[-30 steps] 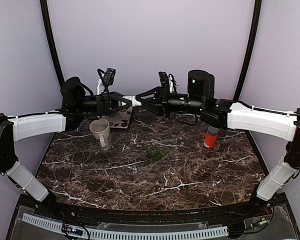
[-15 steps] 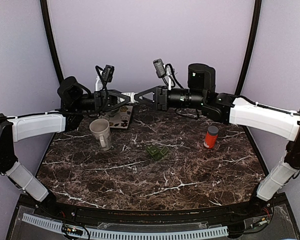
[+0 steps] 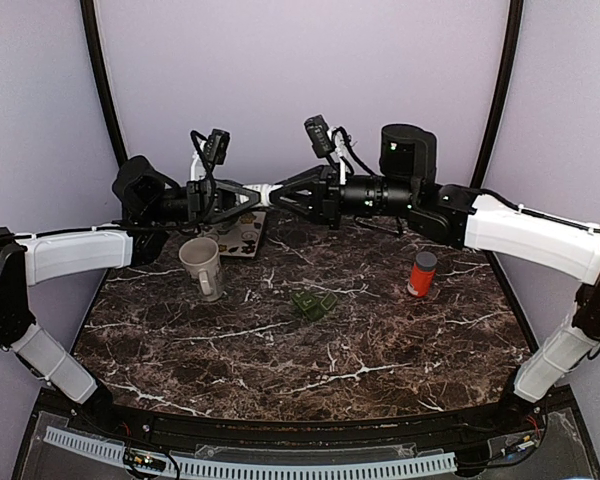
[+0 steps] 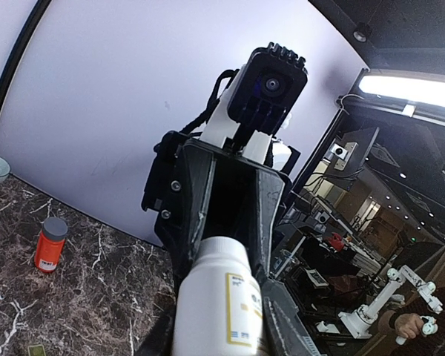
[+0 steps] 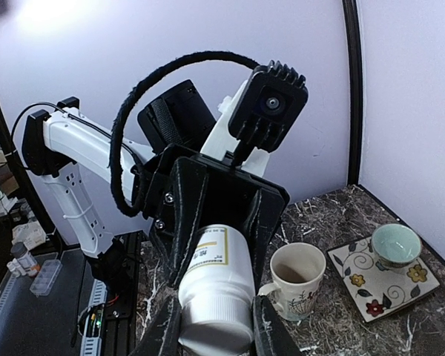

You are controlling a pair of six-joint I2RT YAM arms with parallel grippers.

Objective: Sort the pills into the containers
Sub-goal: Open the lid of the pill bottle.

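A white pill bottle (image 3: 265,192) with a yellow-edged label is held level in the air above the back of the table, between both grippers. My left gripper (image 3: 248,196) is shut on its body (image 4: 221,311). My right gripper (image 3: 283,194) is shut on its white cap end (image 5: 216,326). In the right wrist view the left gripper's fingers (image 5: 184,215) clamp the labelled body (image 5: 219,259). A green pill container (image 3: 313,304) lies on the marble mid-table. An orange bottle with a grey cap (image 3: 421,273) stands at the right and also shows in the left wrist view (image 4: 50,245).
A beige mug (image 3: 202,267) stands at the left and also shows in the right wrist view (image 5: 298,280). A flowered plate (image 3: 242,236) lies behind it, with a small pale-green bowl (image 5: 395,245) on it. Dark marble table (image 3: 310,350).
The right arm has risen and its wrist has turned, with the camera swinging up and left. The bottle sits slightly higher between the two grippers. The left arm has risen a little.
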